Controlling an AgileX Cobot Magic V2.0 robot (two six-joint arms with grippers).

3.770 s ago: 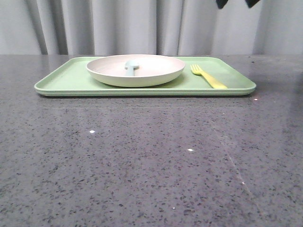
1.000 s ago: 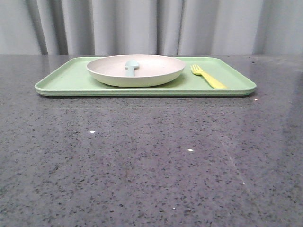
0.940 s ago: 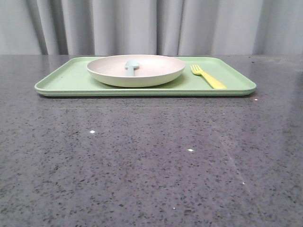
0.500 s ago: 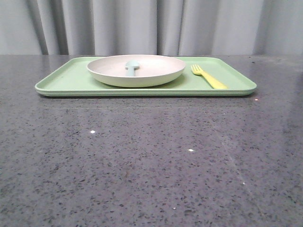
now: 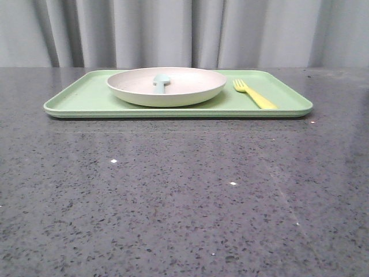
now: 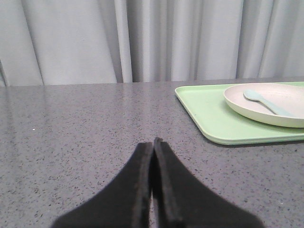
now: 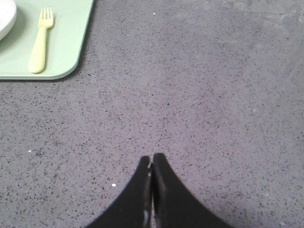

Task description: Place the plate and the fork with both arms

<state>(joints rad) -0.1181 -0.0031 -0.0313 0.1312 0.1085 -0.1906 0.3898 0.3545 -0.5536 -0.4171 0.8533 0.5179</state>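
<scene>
The cream-white plate (image 5: 166,86) sits on the light-green tray (image 5: 86,98) at the far side of the table, with the yellow fork (image 5: 253,94) lying on the tray to its right. The plate (image 6: 270,107) also shows in the left wrist view, the fork (image 7: 40,40) in the right wrist view. My left gripper (image 6: 153,142) is shut and empty over bare table, well left of the tray. My right gripper (image 7: 152,159) is shut and empty over bare table, right of the tray and nearer than the fork. Neither arm shows in the front view.
A pale blue spoon-like utensil (image 5: 159,82) lies inside the plate. The table is dark speckled grey stone (image 5: 184,196). A grey curtain (image 5: 173,29) hangs behind the table's far edge.
The dark gripper tips at the top right of the front view 3.8 s ago have left that view. The plate, fork and tray have not moved.
</scene>
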